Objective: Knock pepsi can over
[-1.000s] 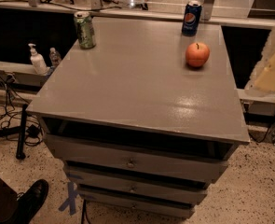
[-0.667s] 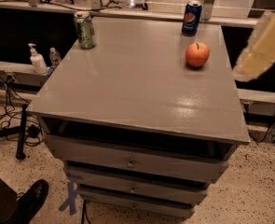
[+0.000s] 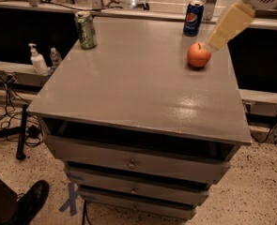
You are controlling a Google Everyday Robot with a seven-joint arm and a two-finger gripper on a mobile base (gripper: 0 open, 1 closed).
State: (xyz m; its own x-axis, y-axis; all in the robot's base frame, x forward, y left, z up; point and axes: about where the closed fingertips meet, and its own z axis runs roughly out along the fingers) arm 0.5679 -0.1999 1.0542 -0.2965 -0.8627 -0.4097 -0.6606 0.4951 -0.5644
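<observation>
The pepsi can point(image 3: 193, 18), dark blue with a round logo and silver top, stands upright at the far edge of the grey table point(image 3: 128, 88), right of centre. My gripper point(image 3: 218, 39), cream-coloured, reaches in from the top right. Its tip hangs just right of and above a red apple point(image 3: 198, 56), to the right of the pepsi can and nearer the camera. It is apart from the can.
A pale green can point(image 3: 85, 30) stands upright at the far left of the table. The apple sits just in front of the pepsi can. Drawers point(image 3: 133, 164) are below the tabletop. Bottles point(image 3: 36, 60) stand on a ledge at left; a shoe point(image 3: 30, 201) is bottom left.
My gripper has swung in from the right edge, up and leftward over the table's right side, ending near the apple. The cans and apple have not moved.
</observation>
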